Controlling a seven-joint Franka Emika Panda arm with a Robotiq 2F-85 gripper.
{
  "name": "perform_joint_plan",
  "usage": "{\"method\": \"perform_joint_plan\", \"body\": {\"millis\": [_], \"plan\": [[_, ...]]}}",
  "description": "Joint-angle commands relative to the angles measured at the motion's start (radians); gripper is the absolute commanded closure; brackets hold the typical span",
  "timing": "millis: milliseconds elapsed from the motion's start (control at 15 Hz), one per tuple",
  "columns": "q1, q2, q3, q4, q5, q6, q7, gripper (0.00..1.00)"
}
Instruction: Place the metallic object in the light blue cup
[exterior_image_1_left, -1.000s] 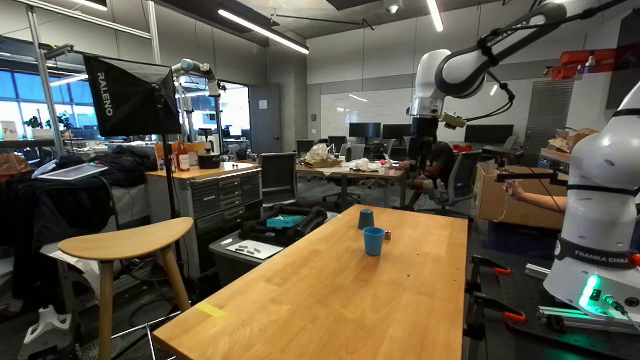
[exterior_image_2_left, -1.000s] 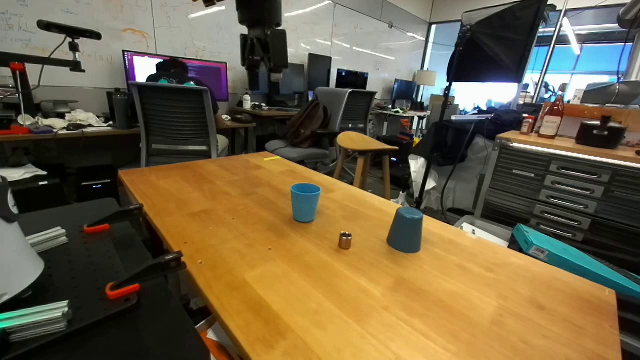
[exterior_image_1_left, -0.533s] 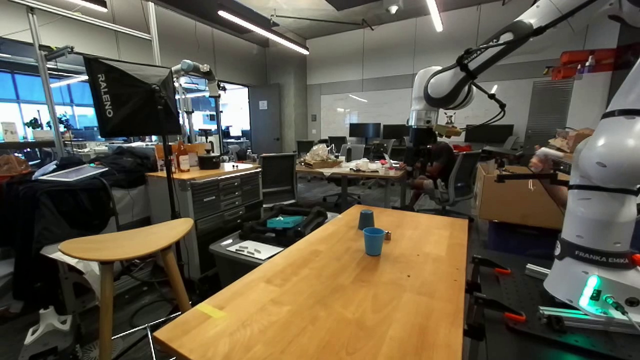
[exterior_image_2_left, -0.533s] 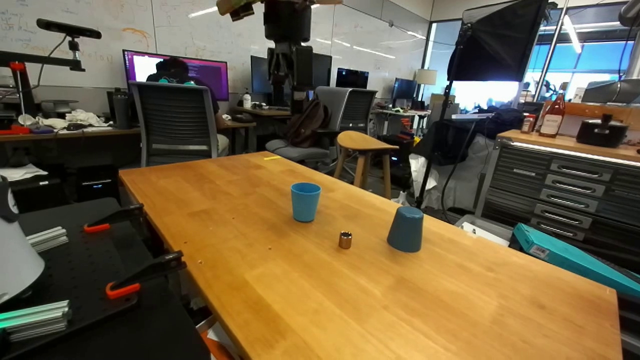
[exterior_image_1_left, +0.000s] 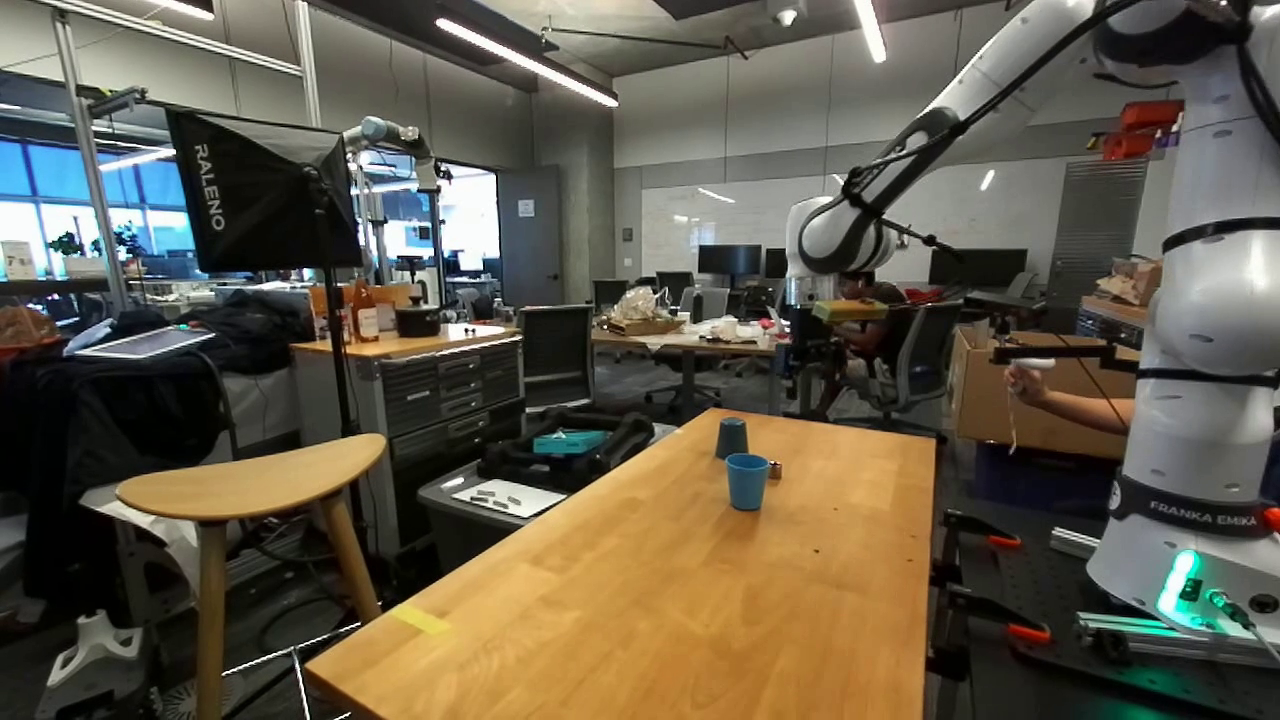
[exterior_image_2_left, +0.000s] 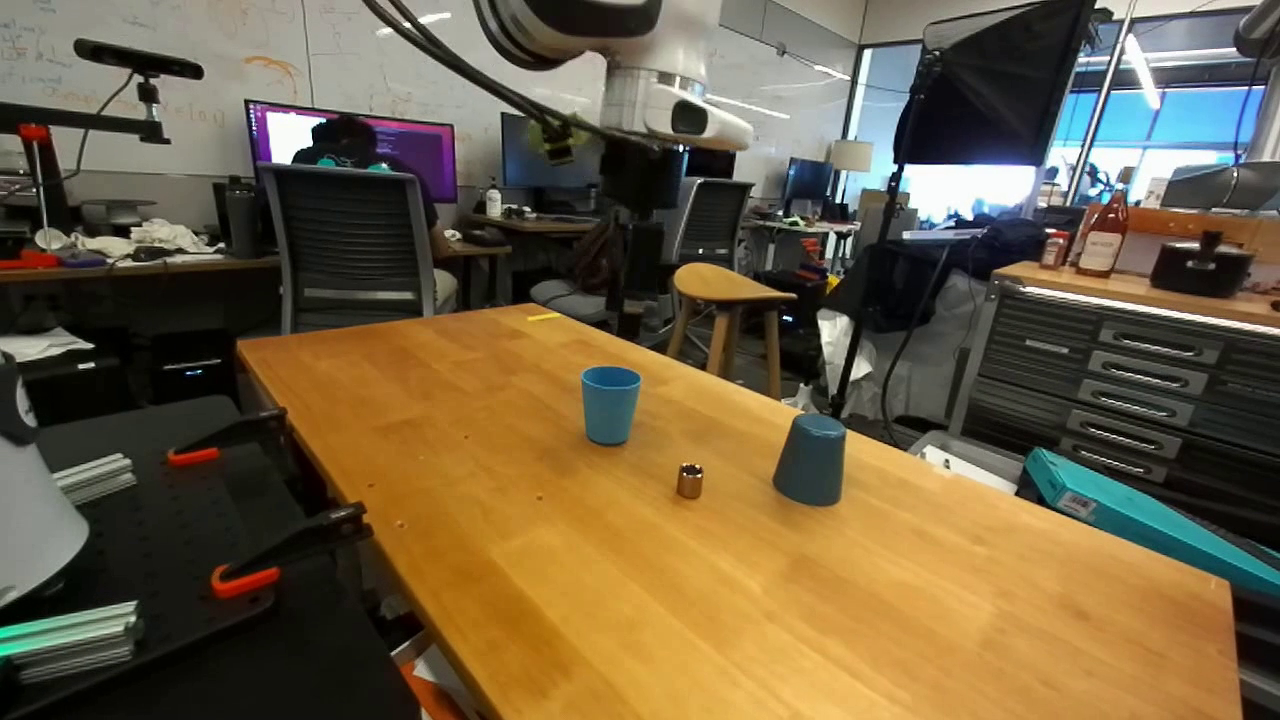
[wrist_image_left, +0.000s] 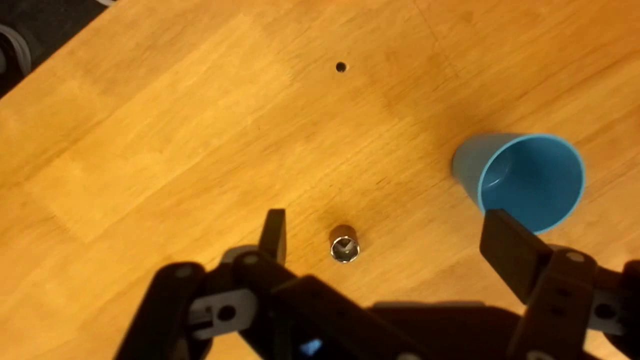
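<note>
The metallic object is a small shiny cylinder, like a socket, standing upright on the wooden table in both exterior views (exterior_image_1_left: 775, 470) (exterior_image_2_left: 690, 481). The light blue cup stands upright with its mouth up (exterior_image_1_left: 747, 485) (exterior_image_2_left: 611, 407). My gripper (wrist_image_left: 385, 215) is open and empty, well above the table. In the wrist view the metallic object (wrist_image_left: 344, 244) shows between the fingers, nearer the left one. The light blue cup (wrist_image_left: 530, 175) is at the right, its near rim partly covered by the right finger. The gripper also shows dark in both exterior views (exterior_image_1_left: 803, 365) (exterior_image_2_left: 632, 285).
A darker grey-blue cup stands upside down near the metallic object, in both exterior views (exterior_image_1_left: 732, 439) (exterior_image_2_left: 811, 460). The black board beside the wooden table (exterior_image_2_left: 560, 580) has clamps (exterior_image_2_left: 290, 565) along its table-side edge. A stool (exterior_image_1_left: 255, 475) stands beside the table.
The arm has come down and reached further out over the table, with the gripper lower. The cups and the metallic object have not moved.
</note>
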Motion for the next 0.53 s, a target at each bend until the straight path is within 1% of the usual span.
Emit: {"method": "perform_joint_plan", "body": {"millis": [0,200,467], "plan": [[-0.008,0.245,-0.026,0.205,0.058,0.046,0.093,0.00],[-0.006,0.380,-0.040,0.297,0.095,0.113,0.135,0.00],[0.012,0.506,-0.055,0.333,0.093,0.225,0.178,0.00]]}}
